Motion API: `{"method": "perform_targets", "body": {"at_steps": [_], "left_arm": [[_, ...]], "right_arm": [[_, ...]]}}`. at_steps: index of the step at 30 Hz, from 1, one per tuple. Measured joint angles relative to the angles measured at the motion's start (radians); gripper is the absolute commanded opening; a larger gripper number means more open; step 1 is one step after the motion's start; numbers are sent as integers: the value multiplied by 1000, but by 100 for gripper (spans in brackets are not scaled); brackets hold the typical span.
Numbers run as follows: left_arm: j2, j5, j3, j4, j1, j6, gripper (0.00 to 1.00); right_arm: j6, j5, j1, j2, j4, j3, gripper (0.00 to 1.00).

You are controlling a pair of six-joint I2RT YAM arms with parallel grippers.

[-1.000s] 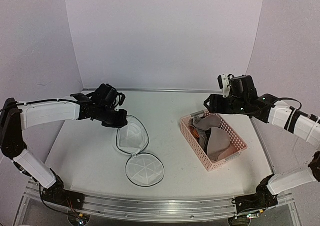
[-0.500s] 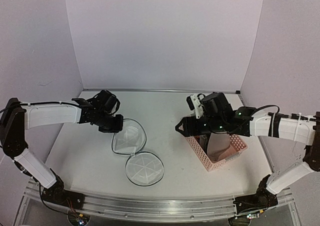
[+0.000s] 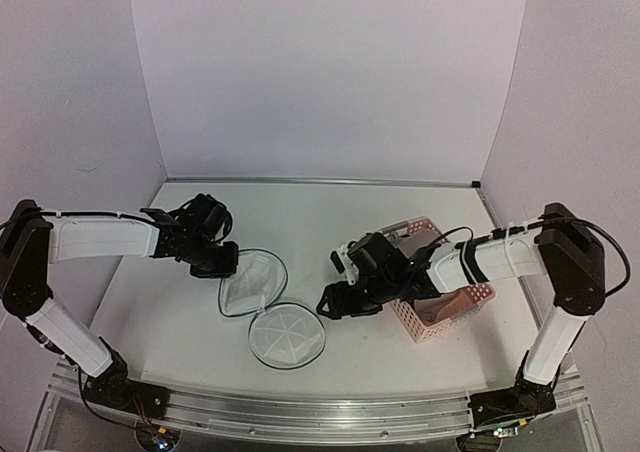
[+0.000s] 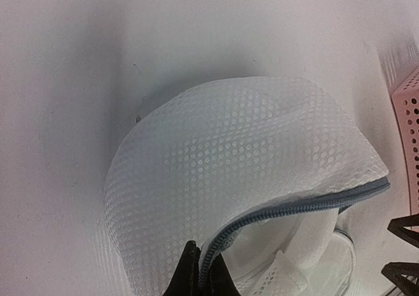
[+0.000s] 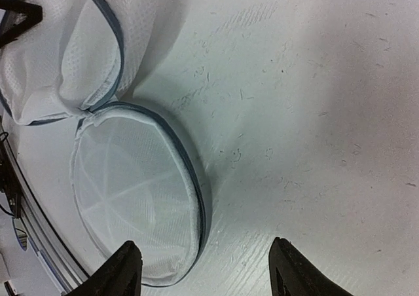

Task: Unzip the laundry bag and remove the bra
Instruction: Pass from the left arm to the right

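Left wrist: fingers (image 4: 188,276) pinched shut on the laundry bag (image 4: 242,158)

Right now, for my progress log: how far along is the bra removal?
Done: the laundry bag lies unzipped, halves spread, and the bra looks to be in the pink basket. In hand: the left tool pinches the zipper rim; the right tool hovers open beside the lower half. Left: seemingly gripping the lower half's rim with the right tool, then release.

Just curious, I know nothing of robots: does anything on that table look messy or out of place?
Nothing spilled or broken. The laundry bag lies splayed open in two halves, the far one puckered up where the left arm pinches its rim.
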Motion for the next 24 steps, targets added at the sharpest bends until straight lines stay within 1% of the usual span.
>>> {"method": "perform_targets", "body": {"at_steps": [6, 24], "left_arm": [[-14, 0, -24, 11, 0, -11, 0], [-27, 1, -37, 18, 0, -16, 0]], "right_arm": [[24, -50, -1, 102, 66, 54, 68], [34, -157, -1, 258, 158, 153, 68]]}}
